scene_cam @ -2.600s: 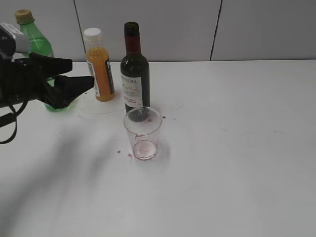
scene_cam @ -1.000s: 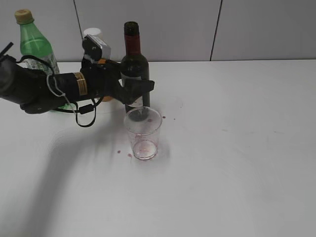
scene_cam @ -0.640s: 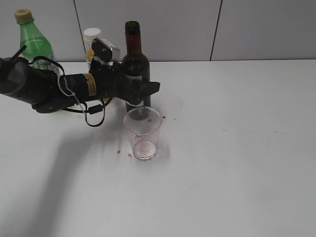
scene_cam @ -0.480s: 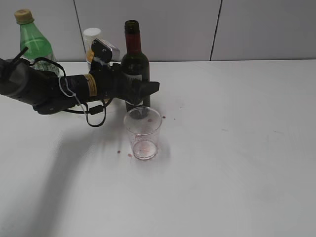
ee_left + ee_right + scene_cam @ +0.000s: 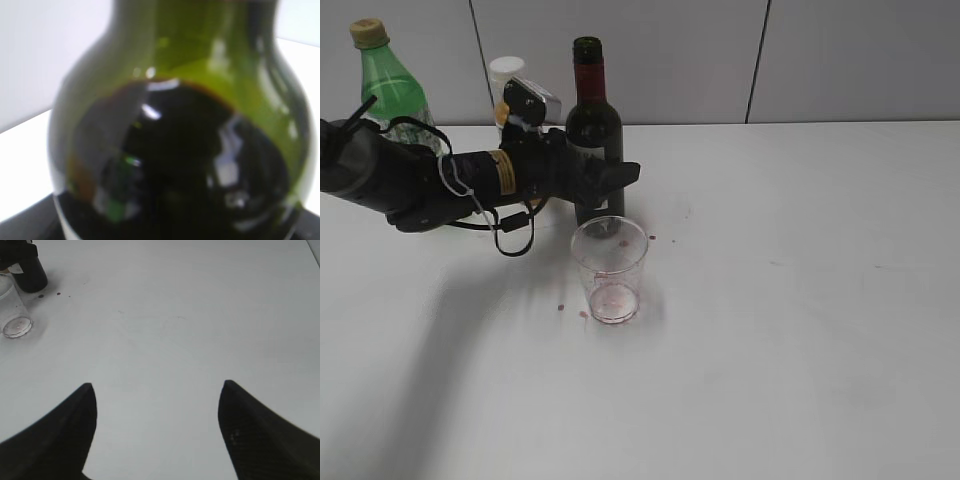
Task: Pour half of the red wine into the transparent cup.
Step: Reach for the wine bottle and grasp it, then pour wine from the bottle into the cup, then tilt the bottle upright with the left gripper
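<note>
The dark green wine bottle [image 5: 592, 110] with maroon neck foil stands upright at the back of the white table. My left gripper [image 5: 607, 178] is closed around its body and covers the label. The left wrist view is filled by the bottle's shoulder [image 5: 175, 125], with dark red wine inside. The transparent cup [image 5: 610, 270] stands just in front of the bottle, empty but for faint red stains. It also shows in the right wrist view [image 5: 12, 315] at far left. My right gripper [image 5: 156, 390] is open and empty over bare table, far from both.
An orange juice bottle's white cap [image 5: 505, 70] shows behind my left arm. A green plastic soda bottle [image 5: 390, 90] stands at the back left. Small red drops [image 5: 562, 306] spot the table near the cup. A grey panelled wall runs behind the table.
My left arm has swung in from the left and its gripper has closed round the wine bottle. The bottle has shifted slightly upward. The cup has not moved.
</note>
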Robot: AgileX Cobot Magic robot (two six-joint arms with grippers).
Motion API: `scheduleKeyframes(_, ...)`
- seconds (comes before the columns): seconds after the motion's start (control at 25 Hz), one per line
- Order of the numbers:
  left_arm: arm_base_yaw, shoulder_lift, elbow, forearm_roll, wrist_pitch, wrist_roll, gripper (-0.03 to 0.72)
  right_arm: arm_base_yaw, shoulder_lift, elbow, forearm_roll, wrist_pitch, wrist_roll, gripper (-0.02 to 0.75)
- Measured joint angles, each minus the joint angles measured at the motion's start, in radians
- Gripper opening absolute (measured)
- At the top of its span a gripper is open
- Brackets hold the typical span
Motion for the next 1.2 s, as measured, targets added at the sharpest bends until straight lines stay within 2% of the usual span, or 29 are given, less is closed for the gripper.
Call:
scheduleKeyframes(0.24,0.000,-0.007,0.001,0.008,-0.004,-0.001,0.540,0.000,0.000,0.000,0.000,0.000,0.002,0.571)
scheduleKeyframes(0.52,0.000,-0.129,0.003,0.024,0.136,-0.003,0.536,0.000,0.000,0.000,0.000,0.000,0.001,0.571)
scheduleKeyframes(0.64,0.002,-0.197,0.029,0.014,0.142,-0.003,0.536,0.000,0.000,0.000,0.000,0.000,0.001,0.571)
scheduleKeyframes(0.8,0.002,-0.283,0.127,-0.005,0.139,-0.003,0.536,0.000,0.000,0.000,0.000,0.000,0.001,0.571)
scheduleKeyframes(0.96,0.004,-0.364,0.259,-0.069,0.143,0.001,0.536,0.000,0.000,0.000,0.000,0.000,0.001,0.571)
scheduleKeyframes(1.2,0.029,-0.478,0.388,-0.142,0.240,0.072,0.536,0.000,0.000,0.000,0.000,0.000,0.001,0.571)
